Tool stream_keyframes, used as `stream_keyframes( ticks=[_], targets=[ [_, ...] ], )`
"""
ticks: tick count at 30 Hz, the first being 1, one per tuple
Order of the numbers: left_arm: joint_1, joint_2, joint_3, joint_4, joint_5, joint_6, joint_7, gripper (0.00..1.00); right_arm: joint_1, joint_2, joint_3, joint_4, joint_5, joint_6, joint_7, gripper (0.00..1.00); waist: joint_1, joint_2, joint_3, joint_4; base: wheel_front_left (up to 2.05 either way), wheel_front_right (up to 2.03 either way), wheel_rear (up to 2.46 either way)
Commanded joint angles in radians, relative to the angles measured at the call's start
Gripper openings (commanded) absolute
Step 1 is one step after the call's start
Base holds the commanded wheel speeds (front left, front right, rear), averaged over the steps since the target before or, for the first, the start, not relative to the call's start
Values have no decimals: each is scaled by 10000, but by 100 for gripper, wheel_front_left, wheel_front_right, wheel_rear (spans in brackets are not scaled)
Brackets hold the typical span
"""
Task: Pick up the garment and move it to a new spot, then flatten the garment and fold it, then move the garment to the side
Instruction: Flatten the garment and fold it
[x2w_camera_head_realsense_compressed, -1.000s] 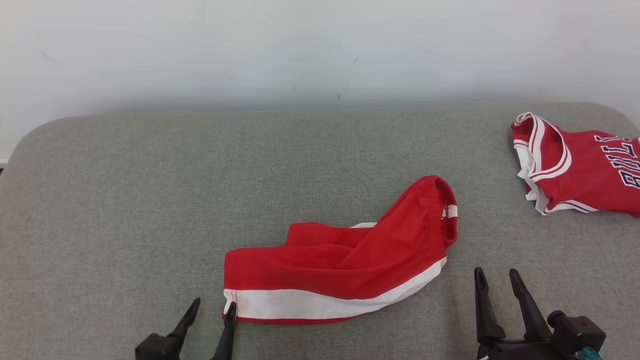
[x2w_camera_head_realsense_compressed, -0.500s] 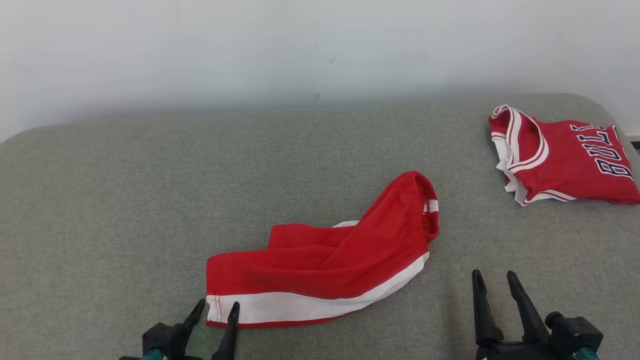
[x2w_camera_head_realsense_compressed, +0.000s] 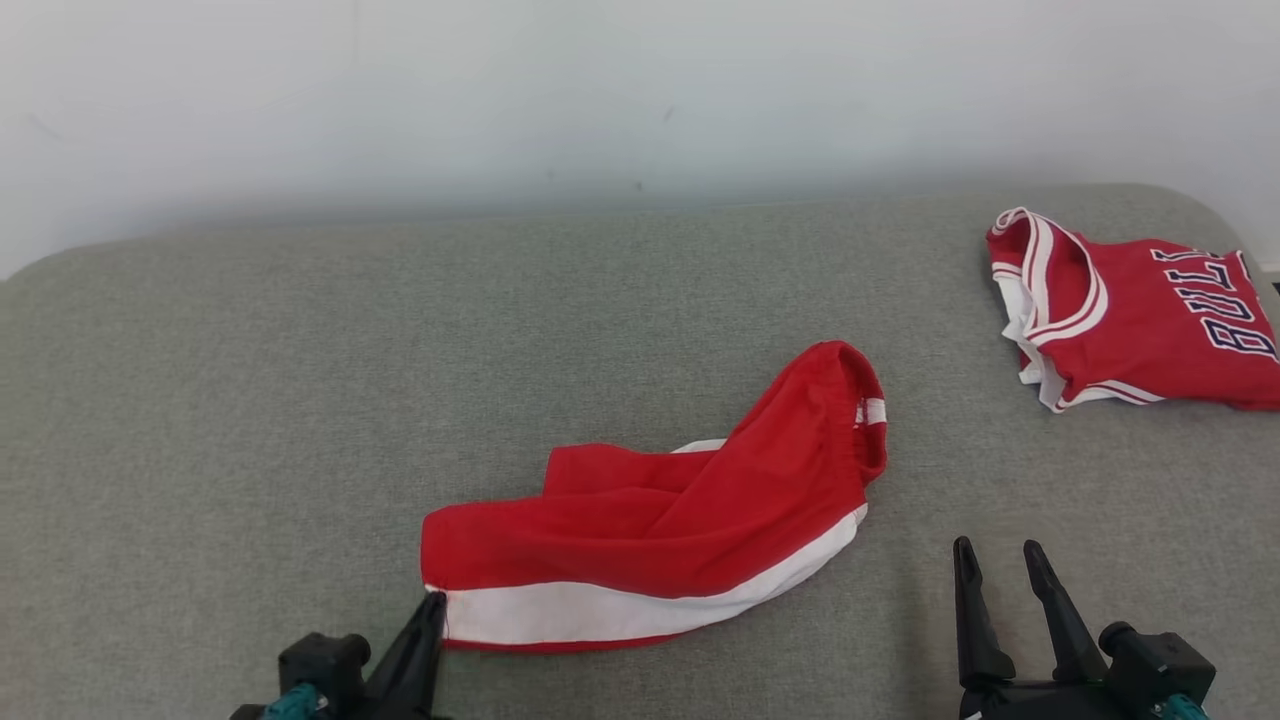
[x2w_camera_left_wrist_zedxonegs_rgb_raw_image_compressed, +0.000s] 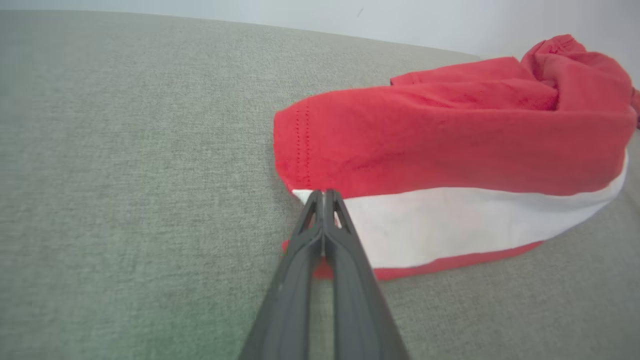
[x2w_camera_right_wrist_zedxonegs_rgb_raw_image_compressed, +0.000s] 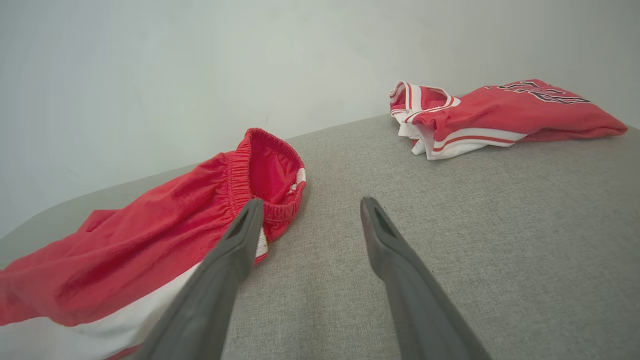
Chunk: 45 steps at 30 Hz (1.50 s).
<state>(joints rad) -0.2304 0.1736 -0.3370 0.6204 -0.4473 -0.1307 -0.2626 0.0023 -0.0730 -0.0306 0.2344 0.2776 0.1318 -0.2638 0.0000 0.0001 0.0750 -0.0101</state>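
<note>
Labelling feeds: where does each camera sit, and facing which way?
Head: high, looking forward and down on the shorts; left pincer, right pincer at bottom.
Left wrist: on that arm, along its pincer, shut on the shorts' corner.
Right wrist: on that arm, along its open pincer, toward shorts and jersey.
All share the shorts.

Fig.: legible text. Red jersey, far right in head view: navy block caps w/ white outline, turned sideways, read "BULL"; anything past the last L can't be told. Right wrist view: same jersey, its lettering too foreshortened to read. Red shorts: small white tag at the waistband, too small to read.
</note>
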Motion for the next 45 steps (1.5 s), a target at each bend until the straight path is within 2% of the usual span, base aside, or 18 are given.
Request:
stream_keyframes(
  ticks=[1, 8, 14, 15, 16, 17, 21, 26, 39, 45],
  targets=[
    [48, 48, 86, -106, 15, 14, -29, 0, 70, 4, -6, -30, -45, -28, -2, 100, 0, -1, -24, 101, 0, 0, 0],
    [895, 145, 1048, -1704, 357, 14, -29, 0, 113, 32, -2, -71, -45, -28, -1, 100, 0, -1, 7, 405, 0, 0, 0],
    [1631, 13, 964, -1955, 332, 12, -29, 0, 188, 14, 135, 71, -11, -28, -1, 100, 0, -1, 2, 574, 0, 0, 0],
    [1654, -41, 974, -1966, 375, 12, -29, 7, 195, -41, 200, 130, 14, -28, 0, 100, 0, -1, -14, 601, 0, 0, 0],
    [1688, -99, 1045, -1983, 406, 14, -29, 48, 196, -120, 303, 197, 16, -28, -1, 100, 0, -1, -26, 622, 0, 0, 0],
    [1730, -143, 1092, -1985, 435, 14, -29, 100, 188, -205, 410, 274, 10, -28, -1, 100, 0, -1, -39, 641, 0, 0, 0],
    [1783, -281, 1174, -2039, 496, 12, -29, 100, -35, -681, 962, 666, -40, -28, 0, 100, 0, -1, -71, 716, 0, 0, 0],
    [1661, -93, 1090, -1616, 303, 12, -29, 100, -578, -1417, 1766, 1407, 141, -28, 0, 100, 0, -1, -76, 768, 0, 0, 0],
    [607, 364, -115, -642, -646, 12, -29, 100, -2170, -2219, 3423, 2961, 699, -28, -1, 100, 0, -1, 265, 757, 0, 0, 0],
    [270, 393, -752, -314, -1049, 12, -29, 100, -2827, -2487, 4272, 3707, 1026, -29, -1, 100, 0, -1, 420, 864, 0, 0, 0]
  ],
)
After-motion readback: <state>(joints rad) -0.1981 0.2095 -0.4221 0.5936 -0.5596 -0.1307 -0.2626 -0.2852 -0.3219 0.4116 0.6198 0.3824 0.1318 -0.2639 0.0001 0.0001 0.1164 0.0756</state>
